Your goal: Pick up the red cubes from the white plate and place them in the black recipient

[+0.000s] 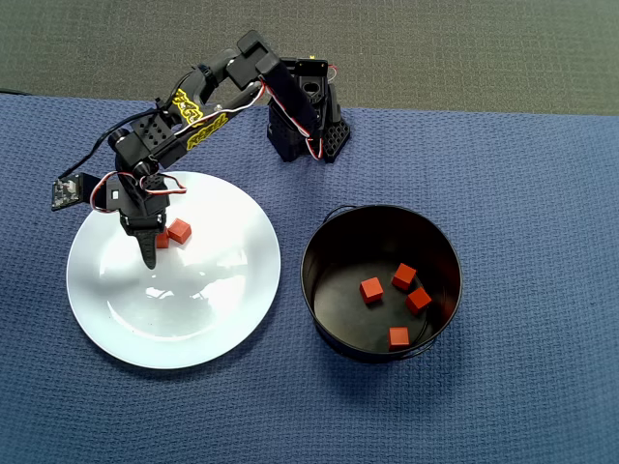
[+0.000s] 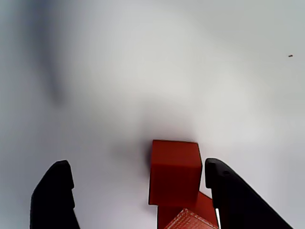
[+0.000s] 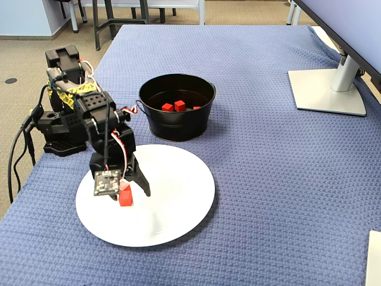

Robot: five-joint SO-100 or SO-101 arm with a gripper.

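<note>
4 red cubes (image 1: 397,300) are lying in the black recipient (image 1: 324,253). 2 are remaining on the white plate (image 1: 222,290). Claw (image 2: 138,195) is hovering spread, straddling 1 cube (image 2: 174,171), not yet clamped.

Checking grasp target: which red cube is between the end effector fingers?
The cube on the white plate partly hidden beside the end effector, left of the exposed cube in the overhead view. The other four lie in the black pot.
</note>
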